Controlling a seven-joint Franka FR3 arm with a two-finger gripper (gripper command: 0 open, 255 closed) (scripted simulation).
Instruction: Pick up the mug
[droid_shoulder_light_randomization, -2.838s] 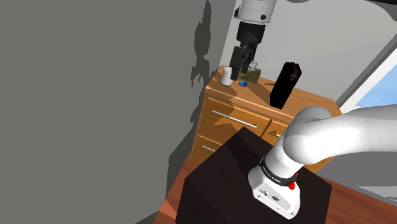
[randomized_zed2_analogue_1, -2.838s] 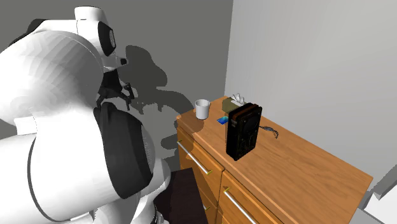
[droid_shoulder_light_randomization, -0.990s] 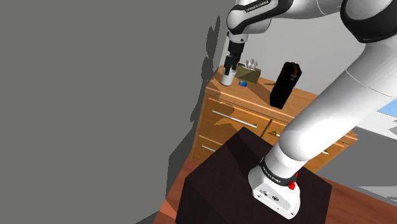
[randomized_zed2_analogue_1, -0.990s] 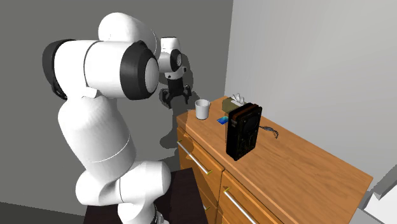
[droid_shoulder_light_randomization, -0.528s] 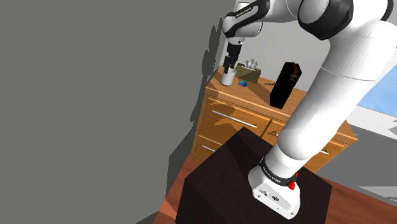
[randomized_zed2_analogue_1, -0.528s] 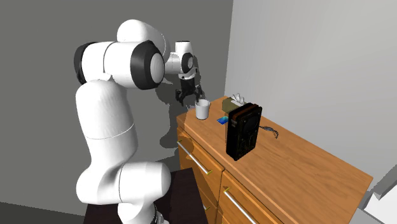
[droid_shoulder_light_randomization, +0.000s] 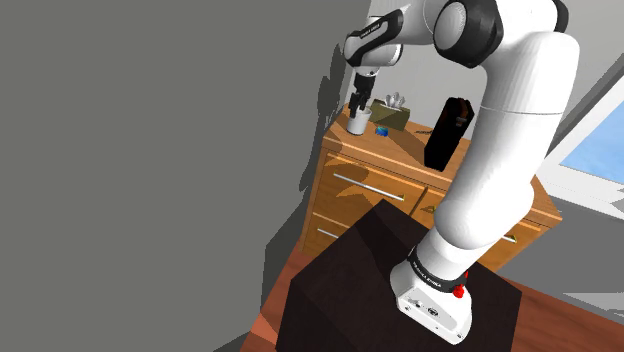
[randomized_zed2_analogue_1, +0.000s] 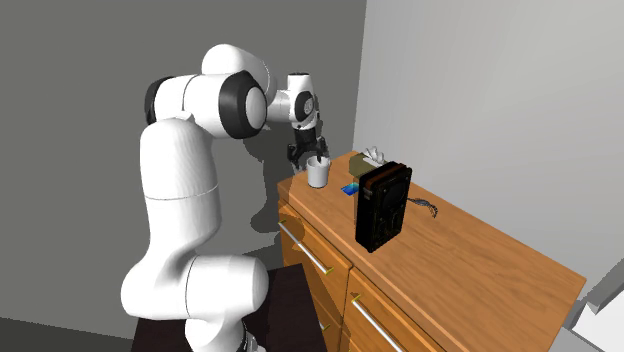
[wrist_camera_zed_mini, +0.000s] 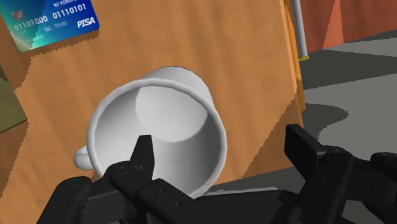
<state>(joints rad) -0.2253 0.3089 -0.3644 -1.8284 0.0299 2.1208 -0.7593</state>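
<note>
Two fingers (wrist_camera_zed_mini: 144, 158) of the gripper (wrist_camera_zed_mini: 222, 135) stand spread over the white mug (wrist_camera_zed_mini: 159, 114) at the dresser (wrist_camera_zed_mini: 245, 63) corner, one inside its rim, one outside.

A white mug (wrist_camera_zed_mini: 159, 127) is seen upright by the edge of a wooden top (wrist_camera_zed_mini: 203, 44), one finger of the spread gripper (wrist_camera_zed_mini: 221, 143) over its mouth, the other outside. A blue card (wrist_camera_zed_mini: 51, 22) is seen nearby.

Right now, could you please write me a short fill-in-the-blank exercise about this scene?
The mug standing on the dresser is coloured ___.
The gripper over the mug is ___, not shut.
The card lying near the mug is coloured ___.
Missing words: white; open; blue.
</note>
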